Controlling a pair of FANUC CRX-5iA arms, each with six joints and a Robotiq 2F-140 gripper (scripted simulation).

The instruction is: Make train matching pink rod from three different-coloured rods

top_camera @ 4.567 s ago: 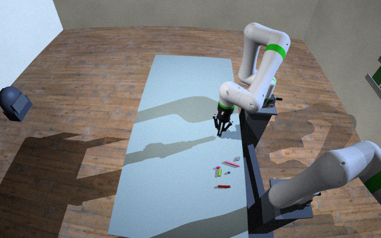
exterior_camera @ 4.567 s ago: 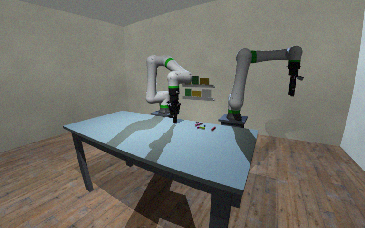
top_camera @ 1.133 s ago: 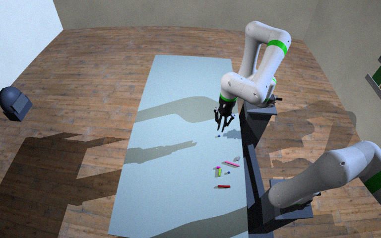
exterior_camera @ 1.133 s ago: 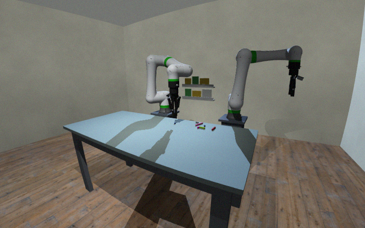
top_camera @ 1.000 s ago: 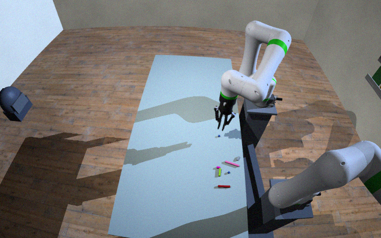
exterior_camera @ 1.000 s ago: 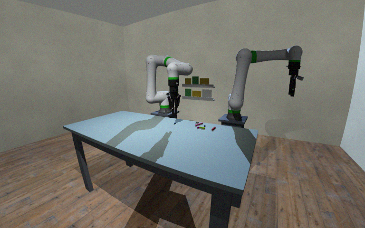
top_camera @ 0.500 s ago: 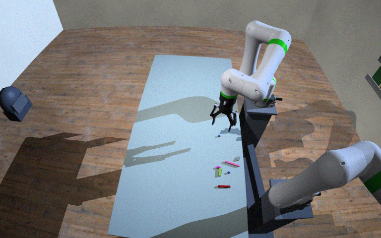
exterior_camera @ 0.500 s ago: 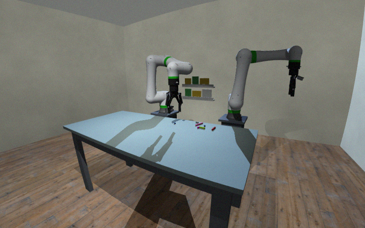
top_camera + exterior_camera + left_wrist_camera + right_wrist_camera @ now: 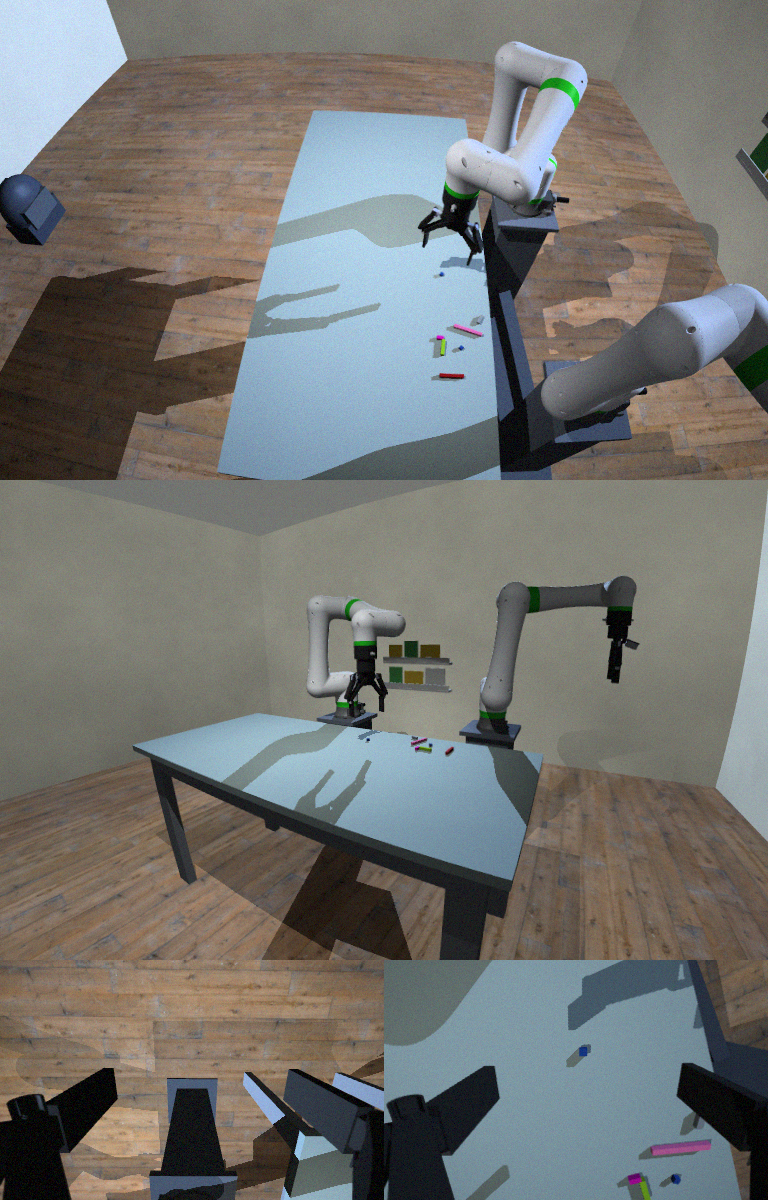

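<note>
Toward the right edge of the pale blue counter (image 9: 339,373) (image 9: 317,780) (image 9: 534,1125), top view: long pink rod (image 9: 467,330) (image 9: 419,741) (image 9: 681,1148), flat. Short magenta rod (image 9: 440,337) (image 9: 417,748) (image 9: 635,1178) at the far end of the lime green rod (image 9: 442,346) (image 9: 424,749) (image 9: 645,1189); contact unclear. Small blue rod (image 9: 461,348) (image 9: 430,744) (image 9: 676,1179) right of lime; red rod (image 9: 451,375) (image 9: 449,751) nearer, apart. Grey rod (image 9: 478,320) beside pink. Second blue rod (image 9: 441,274) (image 9: 367,739) (image 9: 583,1051) alone, farther. Black right tool (image 9: 447,254) (image 9: 367,707) (image 9: 589,1080): raised, fingers spread, empty. Black left tool (image 9: 613,680) (image 9: 200,1085): spread, empty, over wooden floor (image 9: 186,124) (image 9: 634,864) (image 9: 210,1005). Three-rod train incomplete.

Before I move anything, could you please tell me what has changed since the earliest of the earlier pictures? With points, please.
The right gripper (image 9: 446,254) (image 9: 367,707) (image 9: 588,1081) has risen from the table and spread its fingers wide. The blue rod (image 9: 441,274) (image 9: 367,739) (image 9: 583,1051) beneath, hidden then, now shows; whether it was held, I cannot tell. The pink rod (image 9: 468,330) (image 9: 419,741) (image 9: 681,1148), red rod (image 9: 451,375) (image 9: 449,750) and left gripper (image 9: 614,680) (image 9: 200,1084) look unchanged.
</note>
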